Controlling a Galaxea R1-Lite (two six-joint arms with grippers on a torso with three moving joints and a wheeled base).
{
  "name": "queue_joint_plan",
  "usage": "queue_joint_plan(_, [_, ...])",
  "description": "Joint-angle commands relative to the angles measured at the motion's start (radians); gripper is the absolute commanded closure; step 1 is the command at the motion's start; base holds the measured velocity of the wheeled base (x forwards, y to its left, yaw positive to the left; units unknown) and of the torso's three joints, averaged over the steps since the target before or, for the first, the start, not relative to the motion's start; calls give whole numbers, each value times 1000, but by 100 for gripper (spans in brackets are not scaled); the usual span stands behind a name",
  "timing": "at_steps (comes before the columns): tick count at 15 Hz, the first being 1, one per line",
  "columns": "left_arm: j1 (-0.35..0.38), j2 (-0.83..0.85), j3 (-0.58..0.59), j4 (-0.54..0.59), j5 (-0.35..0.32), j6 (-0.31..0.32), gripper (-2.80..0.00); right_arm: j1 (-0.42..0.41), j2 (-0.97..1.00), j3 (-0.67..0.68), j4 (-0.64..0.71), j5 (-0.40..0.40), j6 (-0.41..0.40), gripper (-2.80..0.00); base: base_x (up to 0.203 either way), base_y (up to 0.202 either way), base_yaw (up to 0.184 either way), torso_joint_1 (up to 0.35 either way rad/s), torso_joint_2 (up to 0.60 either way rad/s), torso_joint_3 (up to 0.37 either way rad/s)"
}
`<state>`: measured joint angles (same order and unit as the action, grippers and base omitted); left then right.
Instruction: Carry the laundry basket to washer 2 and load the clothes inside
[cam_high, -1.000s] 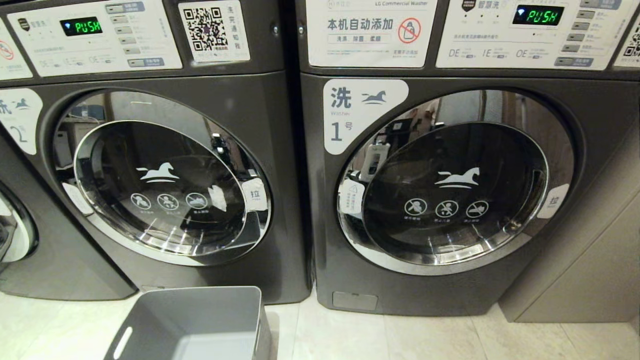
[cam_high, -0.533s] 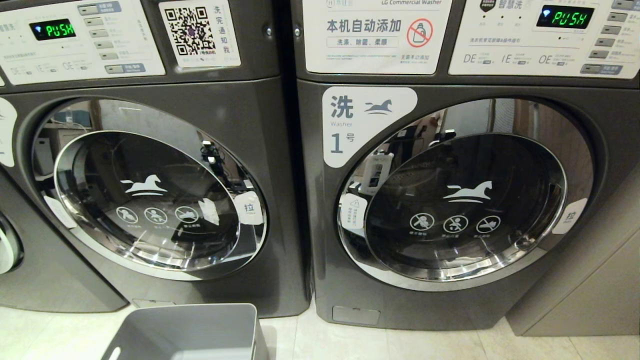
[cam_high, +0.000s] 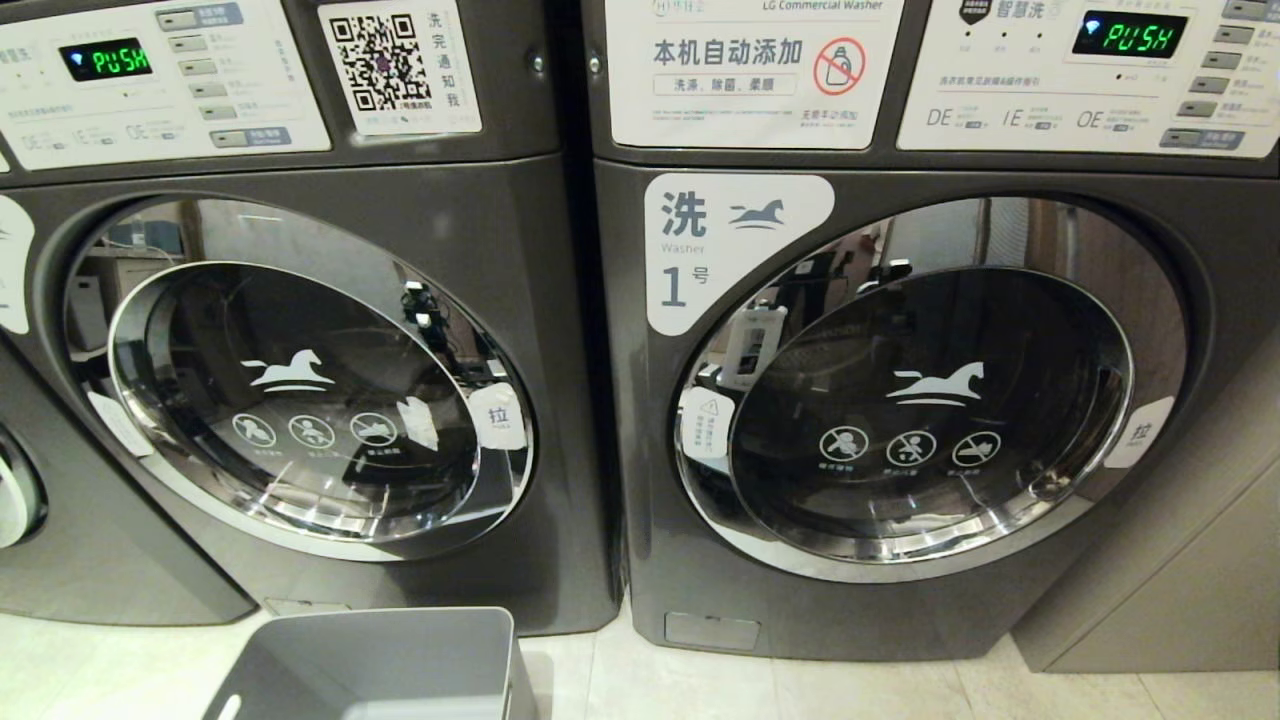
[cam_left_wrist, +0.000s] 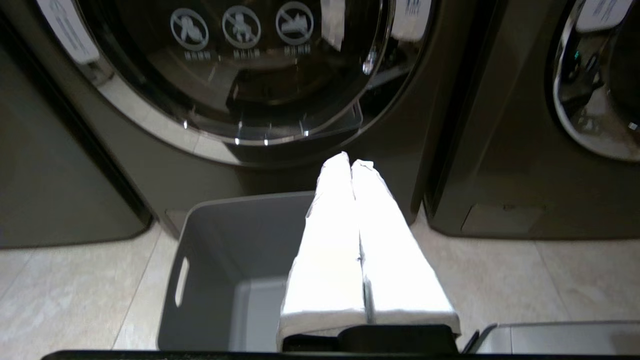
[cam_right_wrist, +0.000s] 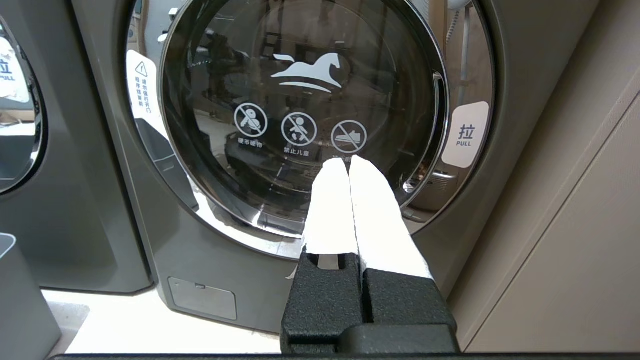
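Both grippers are empty with their white fingers pressed together. Seen from its own wrist camera, the left gripper (cam_left_wrist: 351, 165) hangs over the far right corner of the laundry basket (cam_left_wrist: 210, 260), touching nothing. From the right wrist camera, the right gripper (cam_right_wrist: 348, 162) points at the lower part of a closed round door, also clear of it.

Nearest in the head view, the grey laundry basket (cam_high: 380, 660) stands on the pale tiled floor (cam_high: 800, 690), just in front of the left-hand machine; what shows of its inside holds no clothes. Behind it stands washer 2 (cam_high: 300, 380), its chrome-rimmed glass door shut, its label cut off at the picture's left edge. Right beside it stands the washer labelled 1 (cam_high: 900, 400), door likewise shut. Both control panels show a green "PUSH".
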<state>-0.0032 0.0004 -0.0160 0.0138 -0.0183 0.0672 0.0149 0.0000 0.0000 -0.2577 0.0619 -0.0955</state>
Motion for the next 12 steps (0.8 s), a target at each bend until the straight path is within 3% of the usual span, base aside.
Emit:
queue_joint_plan(1, [0,6,-112,-1,-19,-3,0,0,2,40,-2,1,-1,0,0,0,0,0,0,0])
queue_joint_plan(3, [0,86,-348,25,-59,-7,0,0,2,40,-2,1,-1,0,0,0,0,0,0,0])
queue_joint_plan(5, [0,298,-588,50,-71,-23,0,0,2,40,-2,1,0,0,0,0,0,0,0,0])
queue_joint_plan(8, [12,780,-1026,68,-83,-87,0,0,2,40,-2,1,-1,0,0,0,0,0,0,0])
queue_joint_plan(10, [18,1089,-1399,73,-89,-166,0,0,2,40,-2,1,-1,0,0,0,0,0,0,0])
queue_joint_plan(12, [3,1356,-1699,66,-96,-239,0,0,2,40,-2,0,-1,0,0,0,0,0,0,0])
